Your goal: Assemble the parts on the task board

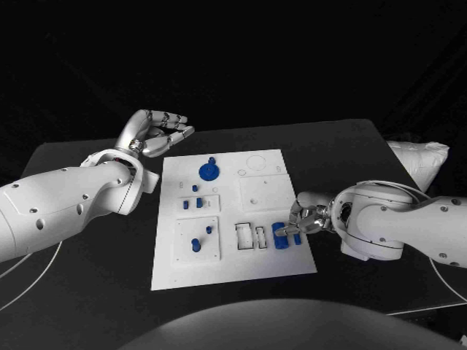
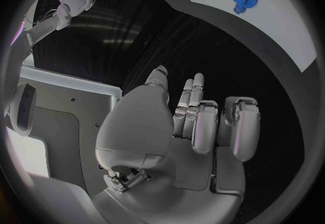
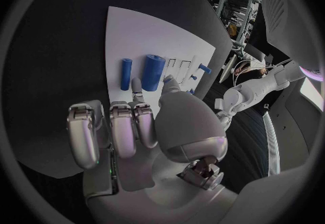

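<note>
1. Blue cylinders, a thick one (image 3: 152, 72) and a thin one (image 3: 126, 73), lie side by side at the near right of the white task board (image 1: 265, 262). In the head view they show as a blue cluster just beside the right hand's fingertips.

2. Further in on the board, a blue gear (image 1: 209, 171) sits at the far end. Small blue pegs (image 1: 195, 203) stand in the middle-left block, and more blue pieces (image 1: 198, 240) rest in the near-left square. Two white rectangular slots (image 1: 250, 235) lie just left of the cylinders.

3. The right hand (image 1: 302, 221) comes in over the board's right edge. In its wrist view the fingers (image 3: 124, 129) curl down while the thumb and one fingertip reach to the thick cylinder's near end. They look to be touching it or just short of it. I cannot tell whether a grip has closed on it.

4. The left hand (image 1: 157, 134) hangs past the board's far left corner, off the board. Its fingers (image 2: 203, 121) are curled in on nothing.

5. Judged from this, the step in hand is picking up the thick cylinder. The next move calls for a firm pinch round its body, a lift clear of the thin cylinder beside it, then laying it flat in the larger slot to its left.

6. A round part may roll away from a glancing touch.
</note>
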Action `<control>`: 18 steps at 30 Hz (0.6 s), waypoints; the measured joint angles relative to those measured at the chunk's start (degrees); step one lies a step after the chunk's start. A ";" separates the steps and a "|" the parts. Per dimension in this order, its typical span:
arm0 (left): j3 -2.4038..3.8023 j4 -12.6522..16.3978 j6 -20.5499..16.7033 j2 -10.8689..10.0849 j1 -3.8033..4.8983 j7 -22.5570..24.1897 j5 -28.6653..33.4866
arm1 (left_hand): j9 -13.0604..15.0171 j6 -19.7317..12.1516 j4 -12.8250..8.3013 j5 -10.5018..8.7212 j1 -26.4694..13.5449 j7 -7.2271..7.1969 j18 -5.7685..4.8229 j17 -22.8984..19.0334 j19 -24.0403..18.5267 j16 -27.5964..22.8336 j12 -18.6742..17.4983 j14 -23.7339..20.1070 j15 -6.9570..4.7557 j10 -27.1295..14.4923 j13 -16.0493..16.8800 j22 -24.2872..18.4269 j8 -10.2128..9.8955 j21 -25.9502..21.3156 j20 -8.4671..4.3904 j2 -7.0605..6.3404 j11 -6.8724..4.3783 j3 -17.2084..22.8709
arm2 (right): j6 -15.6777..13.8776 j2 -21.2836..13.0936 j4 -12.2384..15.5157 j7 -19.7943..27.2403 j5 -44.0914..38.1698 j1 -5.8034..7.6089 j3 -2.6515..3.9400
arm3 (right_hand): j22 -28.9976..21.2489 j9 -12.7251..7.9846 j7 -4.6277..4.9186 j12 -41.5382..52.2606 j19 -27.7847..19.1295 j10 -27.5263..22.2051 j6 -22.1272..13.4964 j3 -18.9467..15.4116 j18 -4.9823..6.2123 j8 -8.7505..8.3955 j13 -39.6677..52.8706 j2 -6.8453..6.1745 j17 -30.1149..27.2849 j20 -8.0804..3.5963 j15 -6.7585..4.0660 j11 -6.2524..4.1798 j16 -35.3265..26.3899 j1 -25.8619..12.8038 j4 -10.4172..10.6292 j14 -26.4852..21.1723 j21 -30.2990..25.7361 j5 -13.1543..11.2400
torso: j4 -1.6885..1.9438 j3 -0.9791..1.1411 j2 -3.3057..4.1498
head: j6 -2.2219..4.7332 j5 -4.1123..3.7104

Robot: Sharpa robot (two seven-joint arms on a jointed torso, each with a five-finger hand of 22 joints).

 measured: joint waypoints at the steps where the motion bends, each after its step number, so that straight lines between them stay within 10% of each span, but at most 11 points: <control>1: 0.00 0.02 0.00 -0.06 0.00 0.00 0.00 | 0.00 0.00 0.00 0.00 0.00 0.00 0.00 0.00 0.00 0.00 0.00 0.00 0.00 0.00 0.00 0.00 0.00 0.00 0.00 0.00 0.00 0.00 | 0.04 0.12 -0.08 -0.11 -0.01 -0.09 0.00 | 0.00 0.05 0.00 0.00 0.00 0.00 0.00 0.10 0.00 -0.05 0.00 0.01 0.00 0.00 0.00 0.00 0.00 0.01 -0.09 0.00 0.00 -0.27 | -0.02 -0.01 0.00 | 0.00 0.00; 18: 0.00 0.59 -0.12 -0.56 -0.01 -0.07 -0.02 | 0.06 0.00 -0.16 0.00 0.00 0.00 0.00 0.00 0.00 0.00 0.00 0.00 0.00 0.00 0.00 0.00 0.00 0.00 0.00 0.00 0.00 -0.16 | 0.99 3.13 -2.65 -1.55 1.23 -0.79 0.24 | -0.01 0.09 0.76 0.00 0.00 0.00 -1.57 0.32 0.00 -1.78 -0.01 0.46 -0.01 0.00 0.00 0.00 0.00 -0.01 0.00 0.00 -0.04 -1.61 | -0.02 -0.07 -0.03 | 0.00 0.22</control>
